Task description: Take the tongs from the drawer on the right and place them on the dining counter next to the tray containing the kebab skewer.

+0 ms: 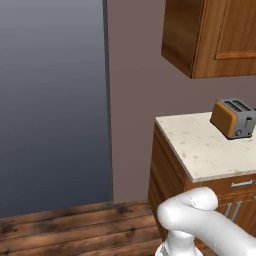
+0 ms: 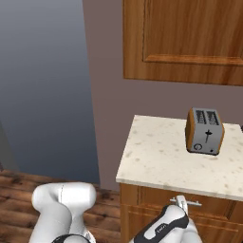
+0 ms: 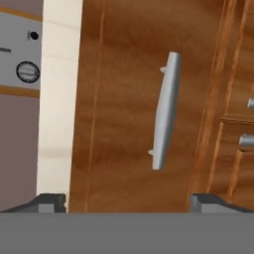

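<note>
The gripper (image 3: 128, 201) is facing the drawer (image 3: 134, 114), fingers spread wide apart, pointing at its silver handle (image 3: 165, 110).

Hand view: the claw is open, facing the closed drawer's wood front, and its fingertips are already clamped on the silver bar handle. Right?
Not quite. In the hand view the claw is open and faces the closed drawer, but it has not clamped the handle: the bar sits clear of both fingertips, ahead of the claw and between them. The rest holds.

Orange toaster (image 2: 205, 131) on speckled countertop (image 2: 156, 156), wood upper cabinet (image 2: 185, 40), plank floor (image 1: 70, 227)
</note>
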